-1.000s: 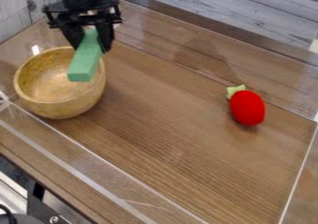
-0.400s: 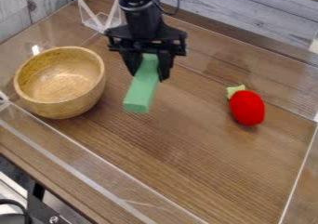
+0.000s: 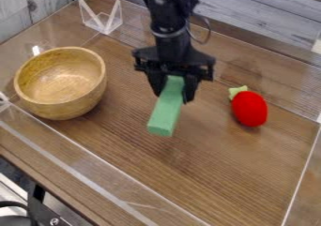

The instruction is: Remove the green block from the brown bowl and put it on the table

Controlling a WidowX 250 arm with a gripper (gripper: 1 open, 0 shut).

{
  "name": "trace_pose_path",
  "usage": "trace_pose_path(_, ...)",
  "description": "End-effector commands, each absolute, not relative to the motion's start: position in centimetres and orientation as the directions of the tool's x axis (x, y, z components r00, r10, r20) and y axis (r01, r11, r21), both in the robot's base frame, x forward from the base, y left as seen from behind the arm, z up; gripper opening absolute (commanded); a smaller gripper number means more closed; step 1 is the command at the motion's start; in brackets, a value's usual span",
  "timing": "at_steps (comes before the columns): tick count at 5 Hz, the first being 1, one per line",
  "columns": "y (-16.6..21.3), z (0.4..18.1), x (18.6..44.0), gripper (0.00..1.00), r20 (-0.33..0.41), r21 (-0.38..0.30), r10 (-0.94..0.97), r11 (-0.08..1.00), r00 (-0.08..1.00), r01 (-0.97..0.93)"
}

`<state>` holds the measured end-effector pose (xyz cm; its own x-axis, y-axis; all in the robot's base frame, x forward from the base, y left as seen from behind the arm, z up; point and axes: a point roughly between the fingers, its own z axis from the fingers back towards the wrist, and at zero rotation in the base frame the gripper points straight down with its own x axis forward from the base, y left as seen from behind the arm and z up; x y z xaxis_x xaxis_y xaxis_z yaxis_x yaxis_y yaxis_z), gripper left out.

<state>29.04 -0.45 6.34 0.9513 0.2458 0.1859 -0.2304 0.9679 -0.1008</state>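
One view only — high, angled down over the table [image 3: 226,164], perhaps corner-on.

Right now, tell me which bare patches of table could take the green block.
The end effector holds the green block above bare table between the brown bowl and the strawberry. The near strip along the front acrylic wall is bare too. It is tighter close beside the strawberry and the bowl.

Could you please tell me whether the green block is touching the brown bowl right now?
Apart. The camera view shows the green block held in the gripper, with bare table separating it from the brown bowl.
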Motion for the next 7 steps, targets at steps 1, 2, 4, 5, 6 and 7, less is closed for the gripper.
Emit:
trace_pose_path(1,-1.2,5.9,29.6,0.00,0.220,-0.094,0.230,0.972,0.948,-0.214)
trace_pose_path(2,-1.9,4.7,29.6,0.00,0.215,-0.081,0.211,0.977,0.954,-0.197)
trace_pose_path(4,-2.3,3.1,30.0,0.00,0.214,-0.054,0.176,0.984,0.961,-0.168)
trace_pose_path(5,-2.2,2.9,30.2,0.00,0.214,-0.045,0.169,0.986,0.962,-0.163)
trace_pose_path(6,-2.1,2.9,30.3,0.00,0.214,-0.041,0.166,0.986,0.963,-0.161)
trace_pose_path(7,-2.4,5.1,30.1,0.00,0.251,-0.033,0.169,0.986,0.953,-0.166)
